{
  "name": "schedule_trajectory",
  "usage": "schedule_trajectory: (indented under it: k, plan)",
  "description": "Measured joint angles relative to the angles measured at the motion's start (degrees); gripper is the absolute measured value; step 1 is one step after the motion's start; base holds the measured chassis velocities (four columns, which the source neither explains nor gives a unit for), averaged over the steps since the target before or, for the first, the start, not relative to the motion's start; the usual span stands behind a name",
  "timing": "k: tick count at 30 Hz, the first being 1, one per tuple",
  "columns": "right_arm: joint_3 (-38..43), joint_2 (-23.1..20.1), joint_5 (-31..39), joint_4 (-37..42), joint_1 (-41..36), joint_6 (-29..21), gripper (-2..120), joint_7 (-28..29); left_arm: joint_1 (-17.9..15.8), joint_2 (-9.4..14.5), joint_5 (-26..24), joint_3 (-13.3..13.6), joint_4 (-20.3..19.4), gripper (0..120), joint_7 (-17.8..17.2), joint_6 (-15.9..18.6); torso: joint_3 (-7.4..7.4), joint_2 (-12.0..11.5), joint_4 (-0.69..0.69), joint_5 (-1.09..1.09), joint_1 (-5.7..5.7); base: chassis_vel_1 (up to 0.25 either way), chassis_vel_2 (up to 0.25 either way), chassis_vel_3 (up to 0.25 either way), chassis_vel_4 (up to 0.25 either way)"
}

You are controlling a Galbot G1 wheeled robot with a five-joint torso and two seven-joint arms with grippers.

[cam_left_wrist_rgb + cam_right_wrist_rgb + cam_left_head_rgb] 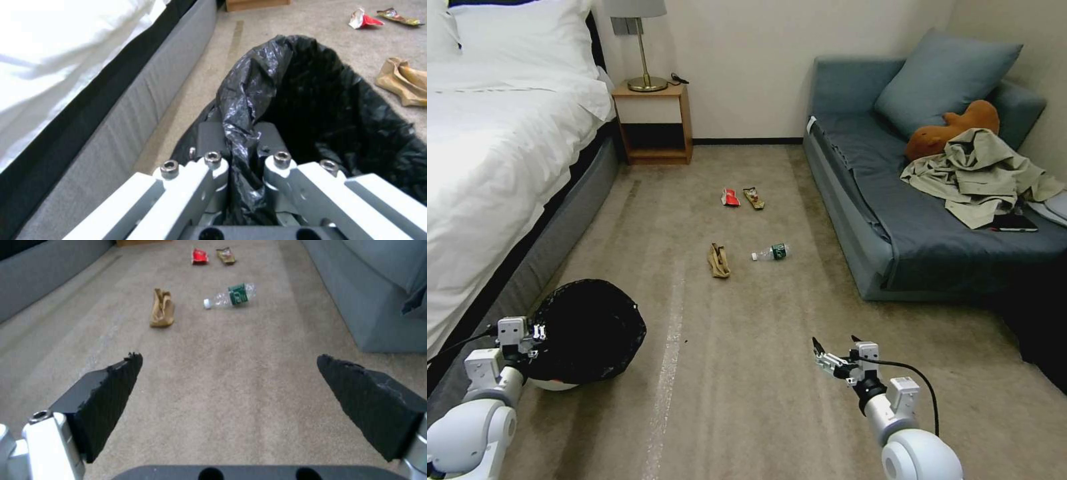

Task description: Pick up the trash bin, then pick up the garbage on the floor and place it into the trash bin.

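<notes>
**Bin gripped at the rim, litter spread on the carpet**

The left gripper (242,146) is clamped on the bag-covered rim of the trash bin (590,330), which sits tilted beside the bed (500,147) at the robot's near left. The right gripper (822,353) hovers above bare carpet with its fingers (106,396) spread wide and holding nothing. Ahead lie the clear bottle (772,253) and, near it, the crumpled tan scrap (718,261). Farther off, the red-white wrapper (730,197) and brown-gold wrapper (754,198) lie just beside each other, between the nightstand (654,123) and the sofa (907,220).
</notes>
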Motion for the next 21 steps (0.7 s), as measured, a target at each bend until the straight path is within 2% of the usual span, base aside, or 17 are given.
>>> schedule_trajectory:
  k: [21]
  plan:
    - [-0.63, 0.20, -1.80, -2.48, 1.13, 1.75, 100, -1.02, 0.07, 0.80, -0.35, -0.74, -1.62, 5, 0.30, 0.08, 0.00, 0.00, 0.00, 0.01, 0.00, 0.000, 0.000, 0.000, 0.000]
